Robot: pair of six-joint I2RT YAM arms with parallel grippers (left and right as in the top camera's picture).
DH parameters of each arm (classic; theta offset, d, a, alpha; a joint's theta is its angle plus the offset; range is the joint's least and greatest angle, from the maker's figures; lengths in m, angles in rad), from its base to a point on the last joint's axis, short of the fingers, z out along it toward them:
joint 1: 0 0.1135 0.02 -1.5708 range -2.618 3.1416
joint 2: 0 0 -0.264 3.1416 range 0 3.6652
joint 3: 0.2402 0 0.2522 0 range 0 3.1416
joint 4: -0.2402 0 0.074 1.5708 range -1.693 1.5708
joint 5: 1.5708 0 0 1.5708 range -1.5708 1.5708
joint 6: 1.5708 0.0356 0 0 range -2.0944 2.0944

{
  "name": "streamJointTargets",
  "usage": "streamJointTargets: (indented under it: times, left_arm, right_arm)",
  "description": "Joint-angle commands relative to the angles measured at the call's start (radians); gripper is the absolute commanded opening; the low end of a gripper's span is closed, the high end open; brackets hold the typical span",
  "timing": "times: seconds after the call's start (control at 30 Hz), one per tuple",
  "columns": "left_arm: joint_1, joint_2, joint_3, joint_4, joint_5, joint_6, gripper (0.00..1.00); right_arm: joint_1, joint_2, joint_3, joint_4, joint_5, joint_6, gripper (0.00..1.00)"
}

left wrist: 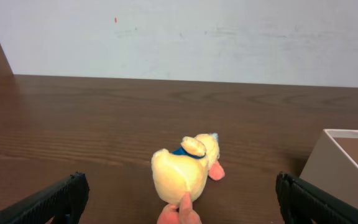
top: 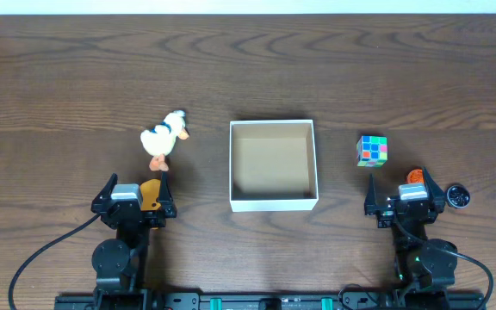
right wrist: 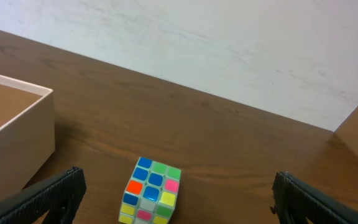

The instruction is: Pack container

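The container (top: 273, 202) is a square white box with a brown inside, at the table's middle; it looks empty. Its wall shows in the left wrist view (left wrist: 334, 158) and the right wrist view (right wrist: 17, 134). A yellow plush duck (top: 164, 138) lies left of it, also in the left wrist view (left wrist: 182, 174). A puzzle cube (top: 372, 151) sits right of the box, also in the right wrist view (right wrist: 151, 191). My left gripper (top: 136, 191) is open just short of the duck. My right gripper (top: 400, 191) is open just short of the cube.
An orange object (top: 414, 176) and a small dark round object (top: 458, 196) lie beside the right gripper. A yellow-orange piece (top: 151, 194) lies by the left gripper. A pale wall (left wrist: 179, 37) rises behind the wooden table.
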Motion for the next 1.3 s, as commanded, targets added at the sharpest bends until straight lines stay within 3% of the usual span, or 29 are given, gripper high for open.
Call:
streamJointTargets:
  times: [0.0,0.13,0.23,0.33,0.47,0.6,0.83,1.0,1.1,1.27]
  left_arm:
    - [-0.003,-0.005,-0.018,-0.034,-0.004,-0.002,0.98]
    - [-0.003,-0.005,-0.018,-0.034,-0.005,-0.001,0.98]
    - [-0.003,-0.005,-0.018,-0.018,-0.016,0.021,0.98]
    - [-0.003,-0.005,-0.016,0.0,-0.012,-0.077,0.98]
    - [-0.002,0.003,0.021,-0.044,-0.011,-0.249,0.98]
    - [-0.002,0.067,0.138,-0.117,-0.012,-0.266,0.98]
    - [-0.002,0.404,0.449,-0.258,-0.012,-0.183,0.98]
    - [-0.002,0.706,0.713,-0.442,0.0,-0.183,0.98]
    - [-0.002,0.917,0.927,-0.672,-0.001,-0.175,0.98]
    - [-0.002,1.138,1.128,-0.886,0.0,-0.177,0.98]
  right_arm:
    - [0.008,-0.006,-0.002,-0.003,-0.003,-0.006,0.99]
    - [0.008,-0.006,-0.002,-0.005,-0.004,0.09,0.99]
    - [0.008,-0.006,-0.002,-0.005,-0.005,0.292,0.99]
    - [0.008,-0.006,0.001,-0.005,-0.012,0.432,0.99]
    - [0.008,-0.003,0.042,-0.005,0.01,0.424,0.99]
    - [0.006,0.056,0.135,-0.018,0.035,0.355,0.99]
    - [0.006,0.429,0.427,-0.129,0.029,0.319,0.99]
    - [0.006,0.816,0.791,-0.421,0.025,0.275,0.99]
    - [0.006,1.052,1.048,-0.686,0.014,0.276,0.99]
    - [0.006,1.286,1.241,-0.864,-0.042,0.28,0.99]
